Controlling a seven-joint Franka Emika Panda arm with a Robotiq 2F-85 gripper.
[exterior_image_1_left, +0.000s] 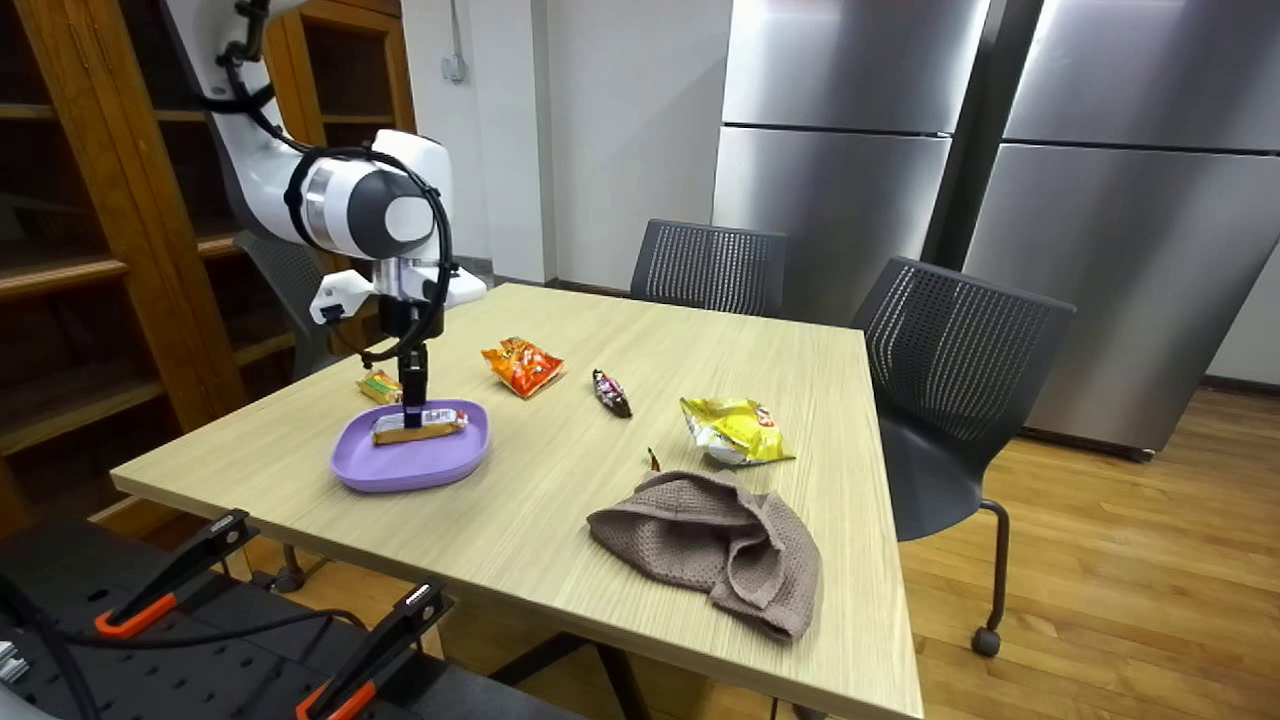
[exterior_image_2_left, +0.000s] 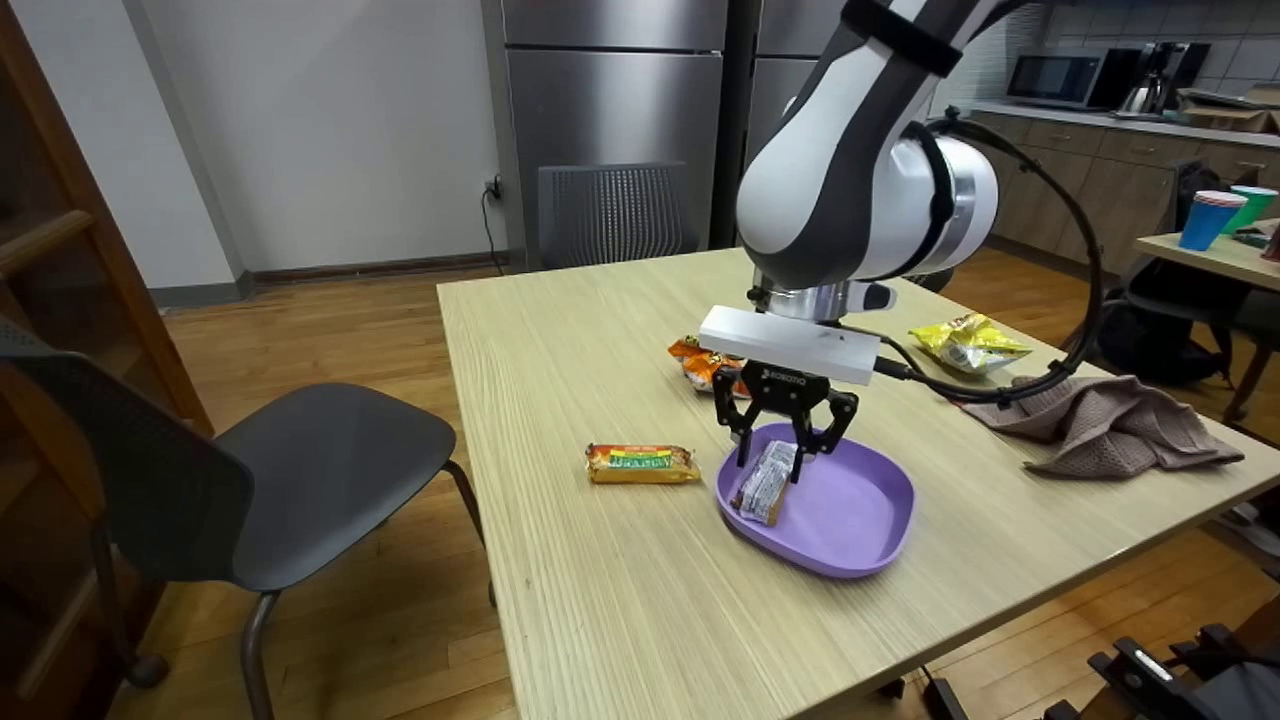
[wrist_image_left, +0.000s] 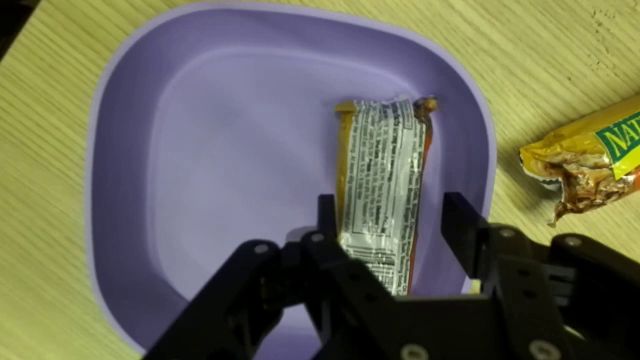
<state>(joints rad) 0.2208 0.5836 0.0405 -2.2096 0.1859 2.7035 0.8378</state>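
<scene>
Snack bar (wrist_image_left: 382, 170) lies white-label side up in purple plate (wrist_image_left: 225, 150), off toward one edge, plate on surface (exterior_image_2_left: 610, 590). Arm (exterior_image_2_left: 865, 190) slants down from above, bent at wrist, so claw (exterior_image_2_left: 770, 463) points approx. straight down over plate; jaws released & spread w/ bar btwn them, one jaw v. close to it, other clearly apart.
</scene>
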